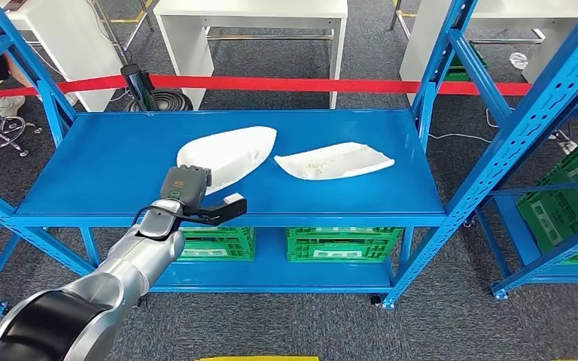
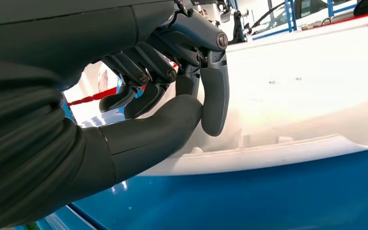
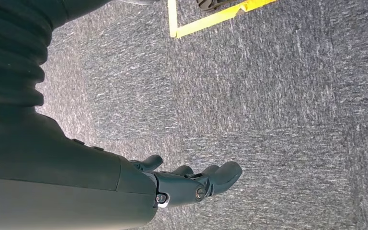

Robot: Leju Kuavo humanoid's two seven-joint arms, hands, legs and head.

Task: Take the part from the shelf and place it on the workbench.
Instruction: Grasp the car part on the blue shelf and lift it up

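- The left hand [image 1: 196, 197] is positioned at the near edge of a white part [image 1: 229, 155] lying on the blue shelf [image 1: 105, 173]; whether it is gripped cannot be told.
- The right hand [image 3: 191, 182] is held open above the carpet [image 3: 278, 105].

The left hand [image 1: 196, 197] sits at the front edge of the blue shelf [image 1: 105, 173], its fingers [image 2: 211, 96] curled just before the near rim of a white part [image 1: 226, 156]. Bare shelf lies open to the hand's left and beyond that part. To its right a second white part [image 1: 333, 160] lies apart from the first, a strip of bare shelf between them. Blue uprights [image 1: 435, 75] bound the shelf's far corners. The right hand [image 3: 191, 184] hangs over grey carpet [image 3: 278, 96].
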